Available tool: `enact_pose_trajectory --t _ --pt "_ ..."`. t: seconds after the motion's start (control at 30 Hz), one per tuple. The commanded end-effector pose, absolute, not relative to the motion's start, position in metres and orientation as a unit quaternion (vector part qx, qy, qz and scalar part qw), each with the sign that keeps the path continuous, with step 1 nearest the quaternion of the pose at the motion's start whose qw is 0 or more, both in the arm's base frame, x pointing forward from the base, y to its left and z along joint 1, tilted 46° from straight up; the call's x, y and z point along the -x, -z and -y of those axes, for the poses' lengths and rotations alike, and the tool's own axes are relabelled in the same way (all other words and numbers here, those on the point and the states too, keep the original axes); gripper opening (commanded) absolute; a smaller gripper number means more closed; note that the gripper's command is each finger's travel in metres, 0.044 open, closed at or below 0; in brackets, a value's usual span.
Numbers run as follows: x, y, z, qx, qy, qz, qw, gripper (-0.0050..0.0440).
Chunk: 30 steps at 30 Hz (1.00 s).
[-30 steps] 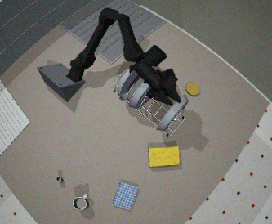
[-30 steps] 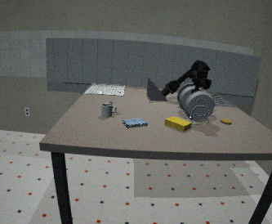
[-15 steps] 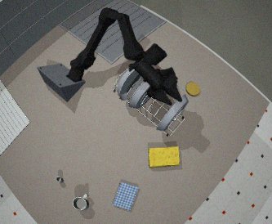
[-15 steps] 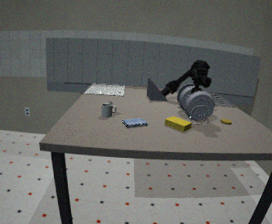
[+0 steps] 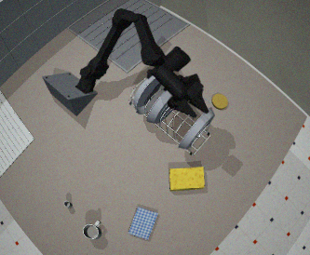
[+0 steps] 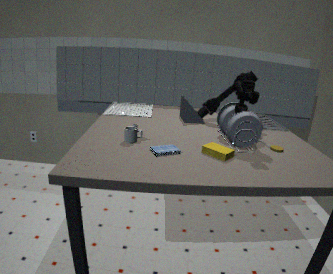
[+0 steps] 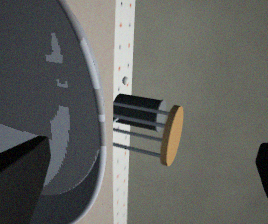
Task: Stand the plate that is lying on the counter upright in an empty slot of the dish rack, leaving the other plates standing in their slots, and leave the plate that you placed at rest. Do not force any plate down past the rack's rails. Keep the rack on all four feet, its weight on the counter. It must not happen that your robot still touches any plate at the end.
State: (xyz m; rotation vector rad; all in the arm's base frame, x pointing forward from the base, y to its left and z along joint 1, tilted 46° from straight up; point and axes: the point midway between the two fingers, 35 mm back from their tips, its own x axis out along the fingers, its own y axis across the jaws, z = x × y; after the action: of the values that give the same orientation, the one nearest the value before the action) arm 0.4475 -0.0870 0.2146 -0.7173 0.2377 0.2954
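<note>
Three grey plates stand on edge in the wire dish rack (image 5: 191, 154). Two plates (image 5: 144, 97) (image 5: 158, 108) are close together at its arm side. The third plate (image 5: 196, 128) (image 6: 247, 131) stands apart at the far end, a little tilted; it looks at rest. No plate is seen lying on the counter. My gripper (image 5: 200, 113) (image 7: 159, 152) is wide open and empty, at the upper edge of the far-end plate. In the wrist view one finger overlaps a plate's face (image 7: 30, 65), the other is beyond its rim; whether they touch is unclear. The rack's feet are partly hidden.
A yellow sponge (image 5: 186, 179) (image 6: 218, 151) lies near the rack's far end, a round yellow piece (image 5: 220, 100) (image 6: 277, 148) beside it. A checked cloth (image 5: 143, 223) (image 6: 165, 150), a mug (image 5: 92, 231) (image 6: 130, 134) and a small cup (image 5: 68, 204) are farther off.
</note>
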Motion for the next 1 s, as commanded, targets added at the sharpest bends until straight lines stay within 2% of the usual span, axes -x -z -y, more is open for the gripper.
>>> enact_pose_trajectory --t 0.0,0.97 --pt "-0.448 -0.222 0.093 0.351 -0.142 -0.113 0.919 0.0440" --pt "-0.446 -0.231 0.109 0.351 -0.142 -0.114 0.919 0.0440"
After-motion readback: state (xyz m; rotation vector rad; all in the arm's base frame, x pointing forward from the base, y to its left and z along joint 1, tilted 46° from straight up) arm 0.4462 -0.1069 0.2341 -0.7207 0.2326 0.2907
